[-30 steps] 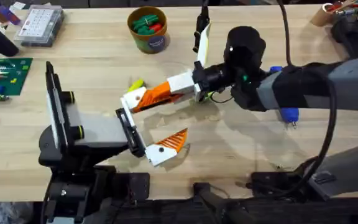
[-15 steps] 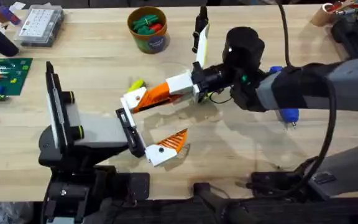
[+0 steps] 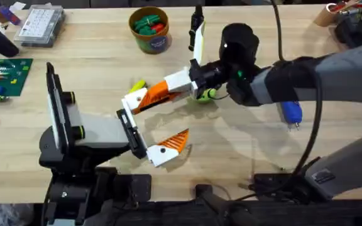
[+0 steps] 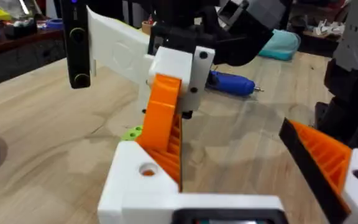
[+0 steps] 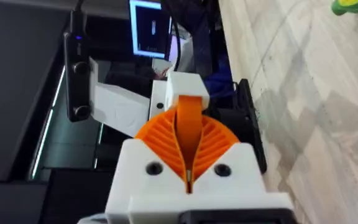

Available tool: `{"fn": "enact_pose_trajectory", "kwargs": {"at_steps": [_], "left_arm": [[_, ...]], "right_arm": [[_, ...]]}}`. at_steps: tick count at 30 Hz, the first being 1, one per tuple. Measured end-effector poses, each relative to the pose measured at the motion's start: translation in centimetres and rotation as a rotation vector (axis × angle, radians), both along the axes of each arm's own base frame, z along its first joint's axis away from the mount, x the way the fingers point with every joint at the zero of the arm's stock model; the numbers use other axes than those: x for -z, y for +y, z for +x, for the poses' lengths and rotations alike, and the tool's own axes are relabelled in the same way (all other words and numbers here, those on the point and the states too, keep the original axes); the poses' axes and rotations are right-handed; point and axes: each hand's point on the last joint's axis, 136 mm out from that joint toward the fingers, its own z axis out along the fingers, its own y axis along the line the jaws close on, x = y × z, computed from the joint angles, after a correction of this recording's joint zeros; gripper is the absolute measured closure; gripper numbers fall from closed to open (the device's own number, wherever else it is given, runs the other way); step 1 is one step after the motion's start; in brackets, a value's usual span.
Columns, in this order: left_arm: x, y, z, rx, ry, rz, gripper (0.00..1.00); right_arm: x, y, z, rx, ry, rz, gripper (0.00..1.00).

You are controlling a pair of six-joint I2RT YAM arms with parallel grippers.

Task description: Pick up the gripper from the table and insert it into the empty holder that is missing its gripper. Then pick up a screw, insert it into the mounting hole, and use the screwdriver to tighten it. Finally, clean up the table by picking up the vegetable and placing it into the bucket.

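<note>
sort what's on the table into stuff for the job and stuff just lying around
For the job: orange finger piece, holder, screwdriver, vegetable, bucket.
Lying about: clear compartment box, green circuit board, green disc.

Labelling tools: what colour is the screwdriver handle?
Blue. The screwdriver shows best in the left wrist view, lying on the table.

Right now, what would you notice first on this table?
The right gripper stands out mid-table: its white and orange fingers are shut on the gripper, pressing it against the black holder. The twin finger sits on the holder's near end. The bucket stands at the far edge.
</note>
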Motion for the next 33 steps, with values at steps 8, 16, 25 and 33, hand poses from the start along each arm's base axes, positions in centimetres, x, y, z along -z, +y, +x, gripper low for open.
{"fn": "enact_pose_trajectory", "kwargs": {"at_steps": [8, 16, 25, 33], "left_arm": [[-0.08, -0.07, -0.14, 0.009, -0.006, 0.0, 0.014], [-0.07, -0.08, -0.15, 0.01, -0.005, 0.0, 0.014], [-0.06, -0.02, -0.02, 0.002, -0.005, 0.0, 0.015], [-0.03, 0.07, 0.1, -0.006, -0.003, 0.001, 0.015]], "right_arm": [[-0.19, -0.28, -0.11, -0.032, 0.002, 0.006, 0.983], [-0.18, -0.2, -0.15, -0.032, 0.002, 0.005, 0.983], [-0.14, 0.0, 0.02, -0.017, 0.001, 0.003, 0.983], [-0.11, 0.19, 0.05, -0.009, 0.0, 0.001, 0.983]]}}
